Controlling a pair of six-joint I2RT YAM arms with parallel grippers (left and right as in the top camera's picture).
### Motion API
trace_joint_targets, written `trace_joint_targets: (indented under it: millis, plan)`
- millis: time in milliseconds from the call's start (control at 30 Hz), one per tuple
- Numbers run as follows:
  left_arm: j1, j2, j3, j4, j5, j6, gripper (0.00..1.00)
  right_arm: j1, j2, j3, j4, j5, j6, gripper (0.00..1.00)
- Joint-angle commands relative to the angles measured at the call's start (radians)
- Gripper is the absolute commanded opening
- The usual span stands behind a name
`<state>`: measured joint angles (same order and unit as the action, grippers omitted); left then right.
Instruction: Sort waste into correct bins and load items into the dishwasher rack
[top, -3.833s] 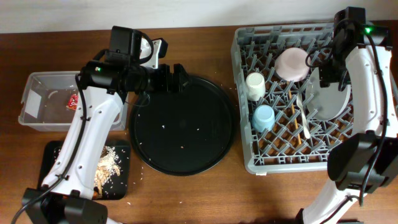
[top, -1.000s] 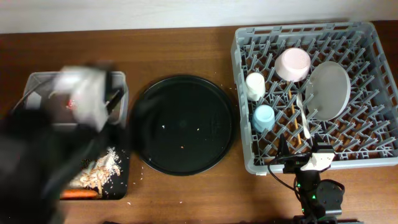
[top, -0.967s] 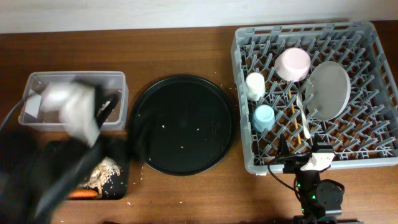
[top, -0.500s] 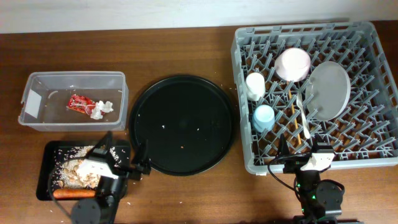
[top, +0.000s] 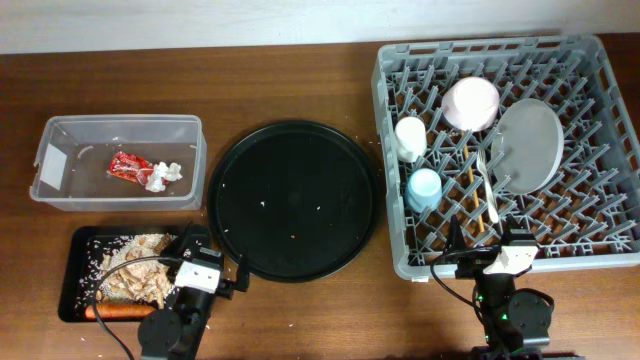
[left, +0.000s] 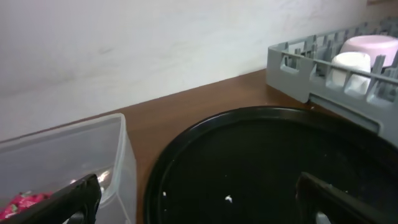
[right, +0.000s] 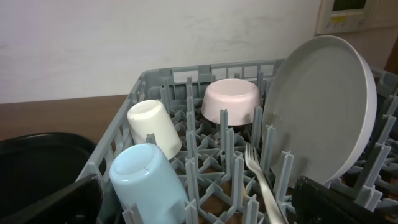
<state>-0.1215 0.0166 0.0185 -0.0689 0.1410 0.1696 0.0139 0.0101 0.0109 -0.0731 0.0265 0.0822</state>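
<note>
Black left claw (left: 199, 198) and right claw (right: 194, 204) gape wide, empty.

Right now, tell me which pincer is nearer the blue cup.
Right. The right pincer sits at the near edge of the rack, close to the blue cup; the left pincer is past the round black tray.

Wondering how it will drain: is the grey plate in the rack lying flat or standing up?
Standing on edge: the plate leans upright among the pegs of the rack.
</note>
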Motion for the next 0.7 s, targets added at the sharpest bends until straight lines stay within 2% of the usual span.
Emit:
trace_joint_targets:
  millis: [0,667]
  plan:
    - [-0.003,-0.011,-0.009,0.000,-0.007,0.052,0.99,0.006,-0.006,-0.005,-0.006,0.011,0.001,0.99]
    - [0.039,-0.010,-0.009,0.000,-0.008,0.052,0.99,0.006,-0.006,-0.005,-0.006,0.011,0.001,0.99]
